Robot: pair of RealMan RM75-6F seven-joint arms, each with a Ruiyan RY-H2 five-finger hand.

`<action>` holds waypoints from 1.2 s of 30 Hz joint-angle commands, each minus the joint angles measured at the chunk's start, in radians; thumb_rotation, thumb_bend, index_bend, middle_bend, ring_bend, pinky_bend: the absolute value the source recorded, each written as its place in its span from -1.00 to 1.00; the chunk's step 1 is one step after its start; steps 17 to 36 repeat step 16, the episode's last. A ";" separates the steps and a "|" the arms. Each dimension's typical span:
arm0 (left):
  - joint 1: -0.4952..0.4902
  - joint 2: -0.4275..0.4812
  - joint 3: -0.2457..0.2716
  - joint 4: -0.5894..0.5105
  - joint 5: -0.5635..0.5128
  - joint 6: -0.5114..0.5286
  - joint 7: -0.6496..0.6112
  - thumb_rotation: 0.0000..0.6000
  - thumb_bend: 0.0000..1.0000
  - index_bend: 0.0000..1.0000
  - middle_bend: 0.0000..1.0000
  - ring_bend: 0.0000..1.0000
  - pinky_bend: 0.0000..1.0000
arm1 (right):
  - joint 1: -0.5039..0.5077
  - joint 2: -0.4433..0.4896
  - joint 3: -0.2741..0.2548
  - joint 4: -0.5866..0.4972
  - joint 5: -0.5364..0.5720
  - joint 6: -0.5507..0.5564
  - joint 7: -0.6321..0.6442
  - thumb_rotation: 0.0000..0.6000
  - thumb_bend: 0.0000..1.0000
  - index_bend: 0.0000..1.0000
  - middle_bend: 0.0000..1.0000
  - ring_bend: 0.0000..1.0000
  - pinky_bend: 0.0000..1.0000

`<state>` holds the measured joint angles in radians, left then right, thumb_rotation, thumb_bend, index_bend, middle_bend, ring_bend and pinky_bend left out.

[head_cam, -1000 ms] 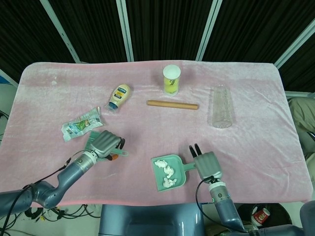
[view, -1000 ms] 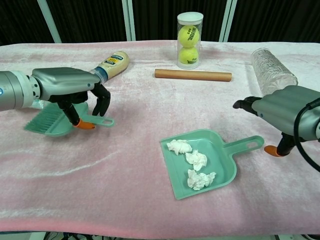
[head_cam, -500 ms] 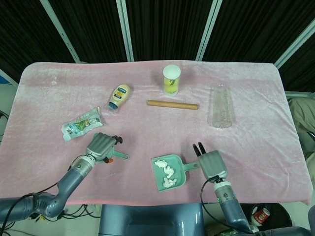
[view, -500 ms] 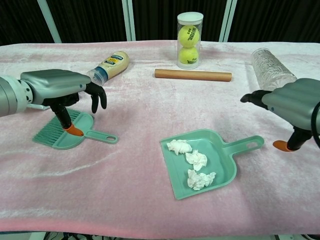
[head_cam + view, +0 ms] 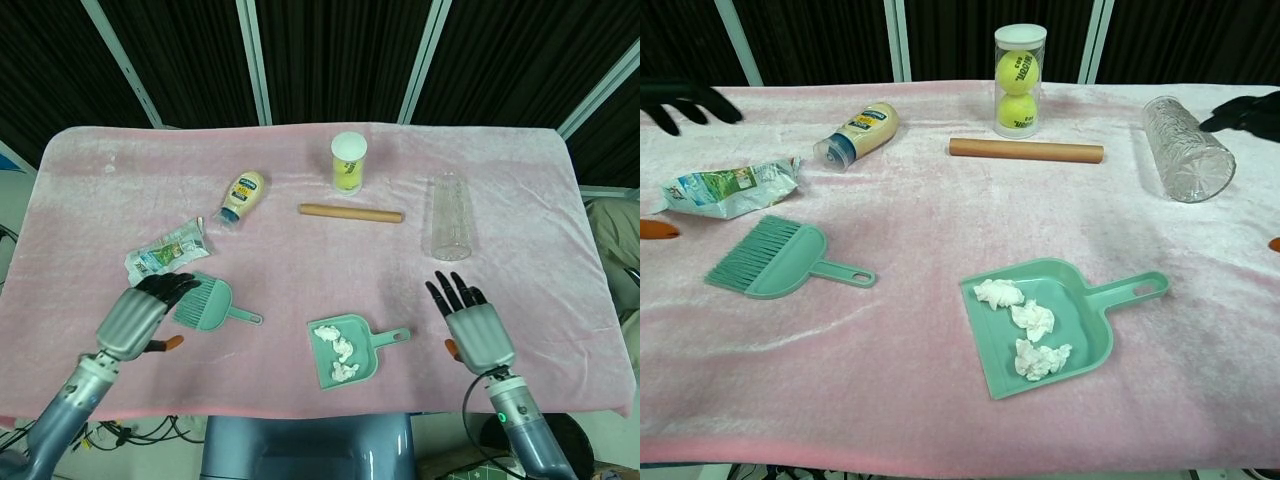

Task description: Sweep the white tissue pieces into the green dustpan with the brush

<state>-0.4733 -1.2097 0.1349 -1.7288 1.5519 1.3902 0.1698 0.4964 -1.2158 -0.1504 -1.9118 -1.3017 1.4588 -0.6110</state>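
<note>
The green dustpan (image 5: 346, 350) (image 5: 1048, 325) lies near the table's front edge, handle pointing right. Three white tissue pieces (image 5: 1028, 325) (image 5: 342, 352) sit inside it. The green brush (image 5: 208, 304) (image 5: 780, 261) lies flat on the pink cloth, bristles to the left, with nothing touching it. My left hand (image 5: 135, 315) hovers just left of the brush, fingers apart and empty; only its dark fingertips (image 5: 680, 100) show in the chest view. My right hand (image 5: 472, 325) is raised to the right of the dustpan handle, fingers spread, empty.
A crumpled snack wrapper (image 5: 165, 253) lies behind the brush. Further back are a mayonnaise bottle (image 5: 241, 196), a wooden rod (image 5: 350, 212), a tube of tennis balls (image 5: 348, 161) and a clear plastic bottle (image 5: 448, 216) on its side.
My left hand has let go of the brush and drawn back to the left. My right hand has pulled away from the dustpan handle to the right and spread its fingers.
</note>
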 commanded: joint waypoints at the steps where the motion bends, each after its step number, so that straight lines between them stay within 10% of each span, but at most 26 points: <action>1: 0.105 0.067 0.077 0.025 0.048 0.095 -0.092 1.00 -0.90 -0.90 -0.92 -0.96 -0.82 | -0.107 0.082 -0.055 0.082 -0.120 0.085 0.170 1.00 -0.76 -1.00 -1.00 -1.00 -0.65; 16: 0.314 0.115 0.054 0.200 0.000 0.281 -0.244 1.00 -0.94 -1.00 -1.00 -1.00 -0.96 | -0.340 0.096 -0.013 0.304 -0.135 0.268 0.484 1.00 -0.80 -1.00 -1.00 -1.00 -0.68; 36: 0.314 0.115 0.054 0.200 0.000 0.281 -0.244 1.00 -0.94 -1.00 -1.00 -1.00 -0.96 | -0.340 0.096 -0.013 0.304 -0.135 0.268 0.484 1.00 -0.80 -1.00 -1.00 -1.00 -0.68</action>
